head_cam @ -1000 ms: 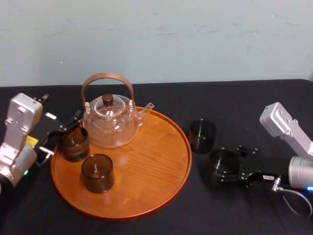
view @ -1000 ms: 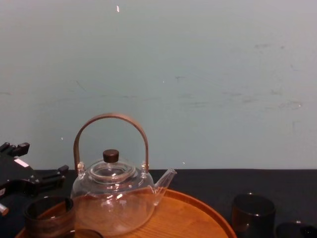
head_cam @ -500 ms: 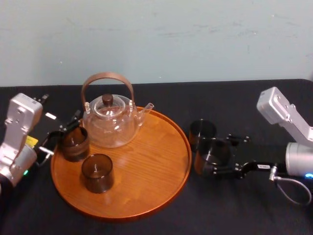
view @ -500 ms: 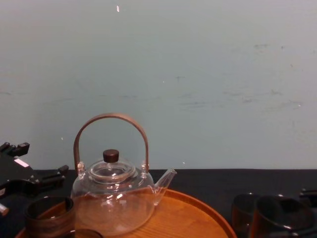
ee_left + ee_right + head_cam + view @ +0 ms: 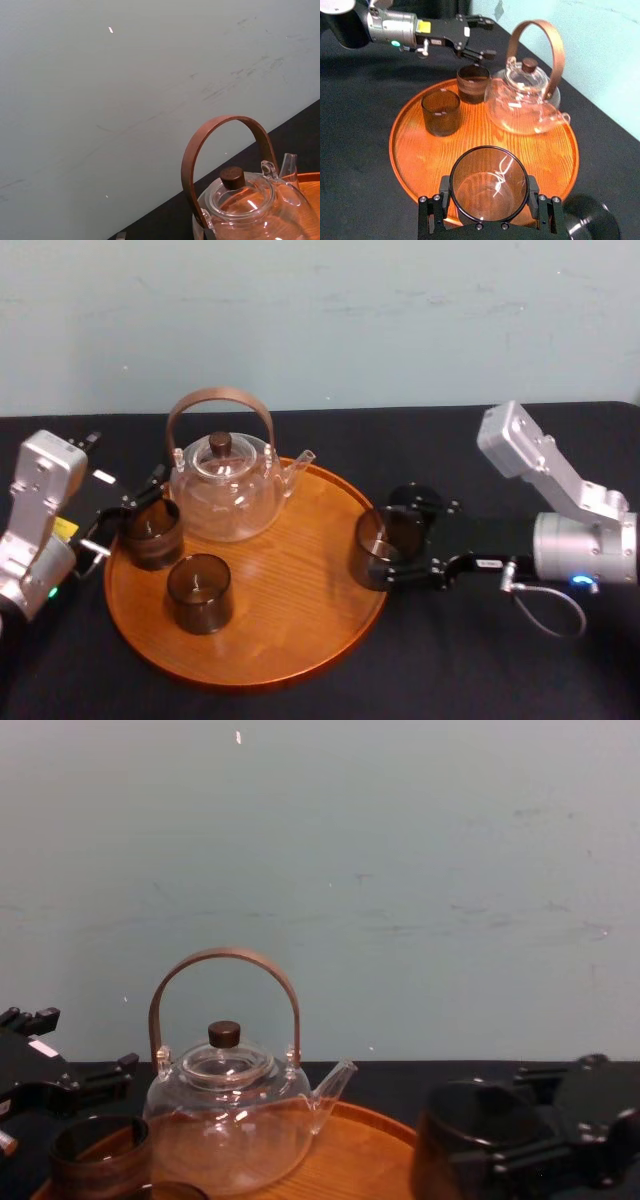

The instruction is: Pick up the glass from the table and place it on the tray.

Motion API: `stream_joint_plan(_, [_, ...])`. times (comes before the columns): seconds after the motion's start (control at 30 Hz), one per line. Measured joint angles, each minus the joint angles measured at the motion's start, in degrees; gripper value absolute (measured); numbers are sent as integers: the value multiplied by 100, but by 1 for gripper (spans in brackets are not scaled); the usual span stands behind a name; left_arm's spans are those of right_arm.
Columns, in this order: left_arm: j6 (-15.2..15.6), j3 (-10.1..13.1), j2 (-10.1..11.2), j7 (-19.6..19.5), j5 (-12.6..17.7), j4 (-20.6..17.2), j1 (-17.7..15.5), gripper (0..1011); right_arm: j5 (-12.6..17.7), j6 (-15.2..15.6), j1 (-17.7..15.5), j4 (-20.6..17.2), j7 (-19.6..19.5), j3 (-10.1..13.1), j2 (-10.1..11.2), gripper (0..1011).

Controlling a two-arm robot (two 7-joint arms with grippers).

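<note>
One smoked glass (image 5: 377,546) is clamped between the fingers of the right gripper (image 5: 489,194), which press on its opposite sides just below the rim. The glass is upright, mouth up, and looks empty. It is at the right-hand edge of the tray (image 5: 290,575), overlapping the low raised rim in the head view. Its base hangs above the wood. The right arm reaches in from the right, low across the black table (image 5: 470,670), and in the chest view the held glass and gripper come in at the lower right.

On the tray, toward its back left, stands a glass teapot (image 5: 222,490) with an arched brown handle, a dark knob on its lid, and its spout pointing right. Two more smoked glasses are upright on the wood. One of them, the rear glass (image 5: 152,533), is at the tray's left edge just beside the teapot. The other, the front glass (image 5: 199,592), is nearer the robot and apart from both.

Off the tray, a fourth glass (image 5: 592,220) stands on the table just behind the right gripper.

Beyond the tray's left rim, the left gripper (image 5: 482,37) is near the rear glass. Its fingers are spread wide, and the right wrist view shows nothing between them. A pale blue-green wall (image 5: 400,320) rises behind the table.
</note>
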Motion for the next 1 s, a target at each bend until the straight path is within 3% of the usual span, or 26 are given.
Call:
stream_joint_plan(0.57, [0, 0, 0, 0, 0, 0, 0, 1001, -165, -209, 488, 487, 95, -596, -539, 903])
stream_joint_plan(1.0, [0, 0, 0, 0, 0, 0, 0, 1001, -206, -423, 572, 885, 170, -841, -833, 903])
